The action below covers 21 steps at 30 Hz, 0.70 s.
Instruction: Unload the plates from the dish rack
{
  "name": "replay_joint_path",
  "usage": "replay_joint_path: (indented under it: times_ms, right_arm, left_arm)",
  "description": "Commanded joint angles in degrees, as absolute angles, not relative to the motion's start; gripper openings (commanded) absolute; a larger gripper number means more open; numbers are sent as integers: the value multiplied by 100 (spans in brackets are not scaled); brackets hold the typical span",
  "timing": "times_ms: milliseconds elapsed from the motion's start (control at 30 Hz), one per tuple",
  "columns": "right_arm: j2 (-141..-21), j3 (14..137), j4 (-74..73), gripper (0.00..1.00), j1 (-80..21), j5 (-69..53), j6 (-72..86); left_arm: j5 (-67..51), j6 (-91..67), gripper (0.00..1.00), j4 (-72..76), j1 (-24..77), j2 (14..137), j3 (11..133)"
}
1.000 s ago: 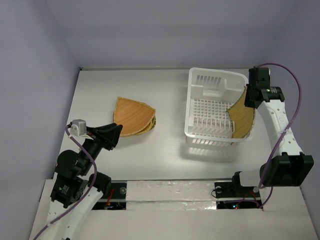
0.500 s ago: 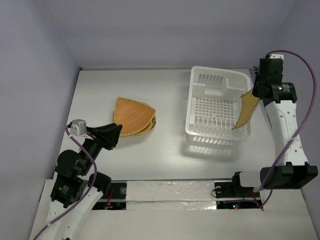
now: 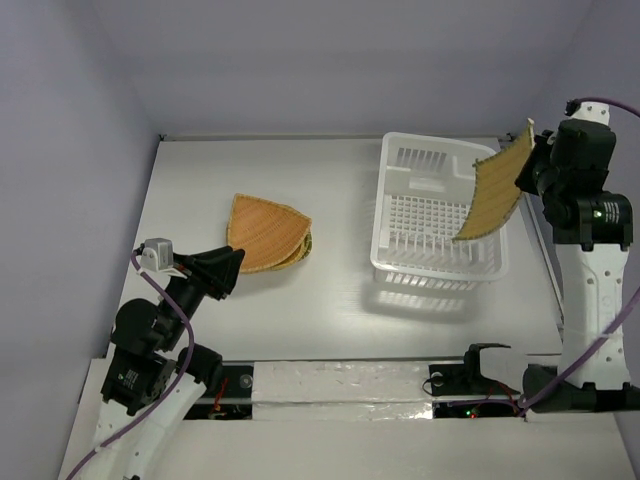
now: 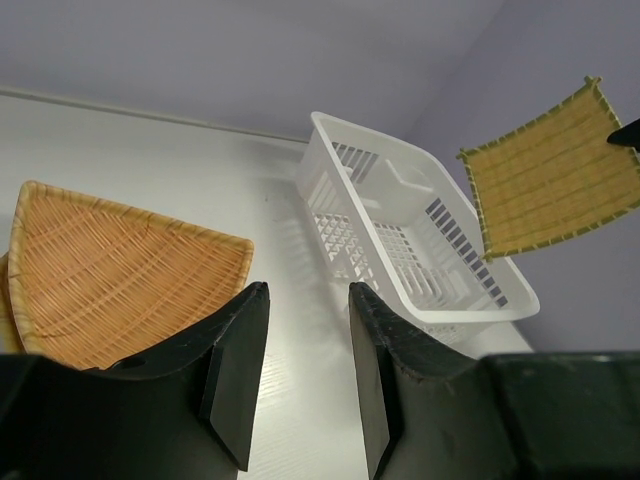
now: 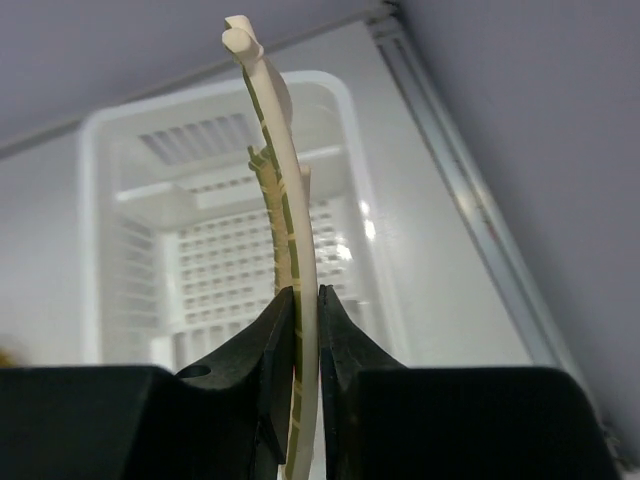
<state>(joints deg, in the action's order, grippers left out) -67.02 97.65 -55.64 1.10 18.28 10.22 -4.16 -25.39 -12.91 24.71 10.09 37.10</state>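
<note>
My right gripper is shut on the edge of an orange-tan woven plate and holds it in the air, tilted, above the right side of the white dish rack. In the right wrist view the plate is edge-on between my fingers, with the rack below. No other plate shows inside the rack. A stack of plates lies on the table left of the rack. My left gripper is open and empty just near of the stack; its view shows the stack, the rack and the lifted plate.
The white table is walled by lilac panels at the back and on both sides. A metal rail runs along the table's right edge beside the rack. The arm bases stand at the near edge.
My right gripper has lifted the plate up out of the rack's right side and now holds it higher. The left arm and the stack have not moved.
</note>
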Motion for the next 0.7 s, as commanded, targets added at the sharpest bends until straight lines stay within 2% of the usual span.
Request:
replay_joint_path:
  times_ms: [0,100,233,400,533,667]
  right_arm:
    - [-6285,9713,-4475,0,141,619,1809]
    - [-5916,9265,-3737,0,141,107,2354]
    - [-5564,8553,-2639,0,88,-1148,3171]
    - [-5449,7702,-1355,0,-544,-1415,3998]
    - [-5720,7278,-224,0,-1474,-1230,4534]
    - [-6115,6716,1263,0,-1949,-1310,5413]
  left_arm:
    - [-352,-2575,35,-1090,2505,1116,3753]
    - [-334,-2575,35,-1090,2505,1151,3753]
    - [-281,-2593,35,-1107,2505,1187,3753]
    - [-193,-2602,35,-1116,2505,1213,3753]
    - [-141,-2602,35,-1116,2453,1274,3753]
    - [-97,-2610,35,-1142,2452,1353,3762]
